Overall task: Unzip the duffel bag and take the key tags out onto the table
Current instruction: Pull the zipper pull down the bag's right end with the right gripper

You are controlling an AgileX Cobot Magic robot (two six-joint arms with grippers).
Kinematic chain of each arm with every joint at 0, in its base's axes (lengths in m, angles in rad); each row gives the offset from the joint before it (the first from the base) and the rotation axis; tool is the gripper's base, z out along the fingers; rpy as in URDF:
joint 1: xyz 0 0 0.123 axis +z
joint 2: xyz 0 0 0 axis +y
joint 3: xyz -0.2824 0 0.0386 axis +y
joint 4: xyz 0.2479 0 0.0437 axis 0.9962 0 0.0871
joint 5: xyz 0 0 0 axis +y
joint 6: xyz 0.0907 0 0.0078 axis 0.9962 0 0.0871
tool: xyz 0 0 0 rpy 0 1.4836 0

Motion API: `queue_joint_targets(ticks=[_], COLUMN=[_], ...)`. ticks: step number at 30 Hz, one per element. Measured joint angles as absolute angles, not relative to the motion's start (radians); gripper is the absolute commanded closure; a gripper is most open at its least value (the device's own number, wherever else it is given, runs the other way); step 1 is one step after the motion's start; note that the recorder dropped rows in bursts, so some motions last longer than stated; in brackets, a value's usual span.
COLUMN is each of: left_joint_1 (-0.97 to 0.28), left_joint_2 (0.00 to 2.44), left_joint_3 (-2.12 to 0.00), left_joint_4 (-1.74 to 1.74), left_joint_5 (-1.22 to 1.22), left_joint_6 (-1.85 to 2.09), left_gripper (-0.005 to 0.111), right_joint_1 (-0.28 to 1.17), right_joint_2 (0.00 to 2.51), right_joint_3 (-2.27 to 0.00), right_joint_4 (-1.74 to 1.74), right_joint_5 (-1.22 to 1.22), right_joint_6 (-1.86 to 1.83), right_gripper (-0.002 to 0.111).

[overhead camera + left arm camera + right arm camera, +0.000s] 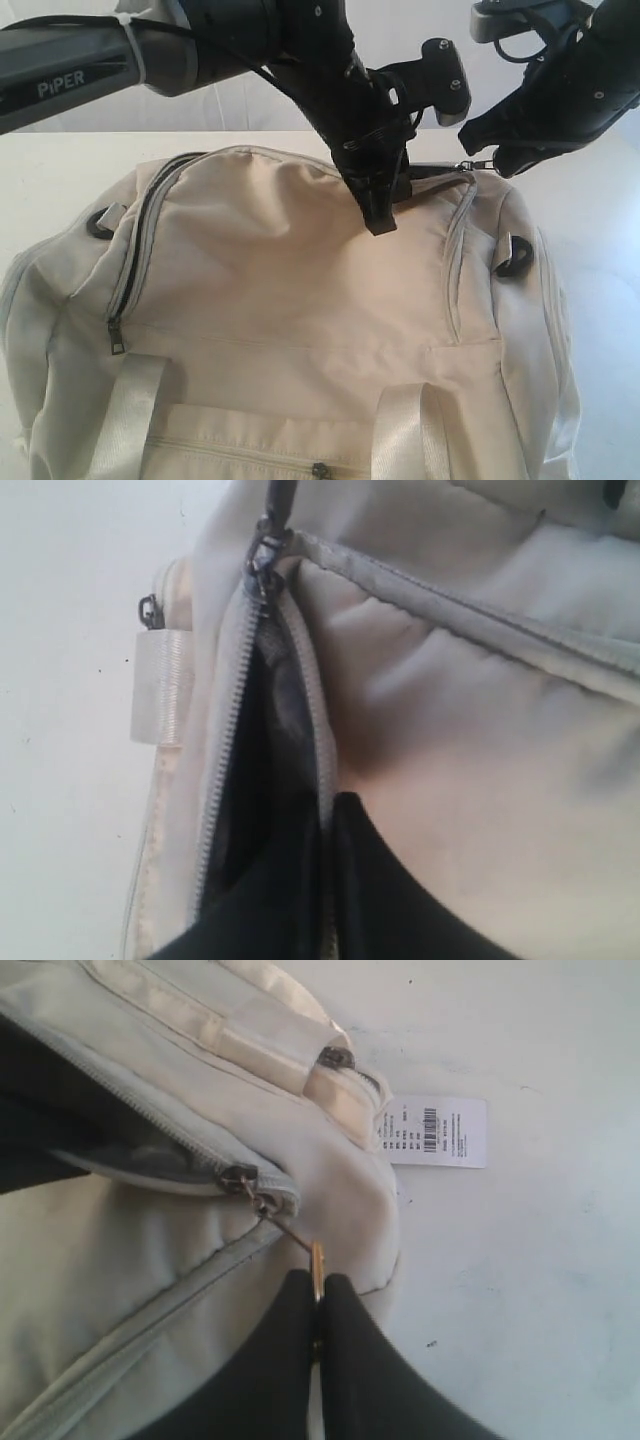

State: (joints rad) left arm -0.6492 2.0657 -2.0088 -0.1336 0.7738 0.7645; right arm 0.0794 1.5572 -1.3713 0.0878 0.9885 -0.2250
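We judge the job to be in its first half: the zip is partly undone and nothing has come out of the bag. The duffel bag (290, 290) lies across the middle of the white counter (50, 170), its webbing handles (125, 420) towards the camera. On its left side a grey zip with a dark gap beside it runs down to a slider (117, 338); we cannot tell how far that stretch is parted. Further right, the left gripper (381, 218) reaches across the middle and presses into the top of the bag. In its wrist view the dark fingers (390, 890) are closed, and the zip edge runs between them, so we take it that they pinch the rim of the opening. Beyond them the mouth gapes in a narrow slit that shows only dark lining (255, 780). The key tags are not visible in any view; if they are in the bag, they are hidden below that slit. At the right end of the slit, the right gripper (492, 160) has its fingers closed on the metal zip pull (317, 1258), drawn taut from the top slider (240, 1177). On the bare counter just beside that end of the bag lies a paper label (436, 1130) with a barcode. What is left: widen the opening, find the tags, and lift them onto the counter.
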Motion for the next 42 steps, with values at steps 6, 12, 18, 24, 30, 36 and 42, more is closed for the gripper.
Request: queue_joint_targets(ticks=[6,12,18,24,30,36,42], left_joint_1=[-0.649,-0.636,-0.583,-0.537,-0.526,-0.517,-0.514], left_joint_2=[2.034,1.967,1.953,1.951,1.951,1.949,1.949], left_joint_3=[-2.009,-2.009,-2.009,-2.009,-2.009,-2.009,-2.009], left_joint_4=[-0.099,-0.054,-0.066,-0.085,-0.098,-0.098,-0.1], left_joint_5=[0.774,0.809,0.885,0.954,0.96,0.968,0.973], left_joint_6=[0.746,0.717,0.689,0.684,0.667,0.659,0.637], left_gripper=[0.107,0.107,0.107,0.107,0.107,0.107,0.107], right_joint_1=[0.079,0.079,0.079,0.081,0.081,0.08,0.093], right_joint_2=[1.557,1.557,1.557,1.557,1.557,1.557,1.53], right_joint_3=[-1.371,-1.371,-1.371,-1.371,-1.371,-1.369,-1.345], right_joint_4=[0.092,0.143,0.2,0.208,0.24,0.297,0.307], right_joint_5=[0.979,0.958,0.96,0.967,0.994,1.064,1.082], right_joint_6=[-0.225,-0.225,-0.229,-0.231,-0.246,-0.31,-0.324], right_gripper=[0.108,0.108,0.108,0.108,0.108,0.108,0.108])
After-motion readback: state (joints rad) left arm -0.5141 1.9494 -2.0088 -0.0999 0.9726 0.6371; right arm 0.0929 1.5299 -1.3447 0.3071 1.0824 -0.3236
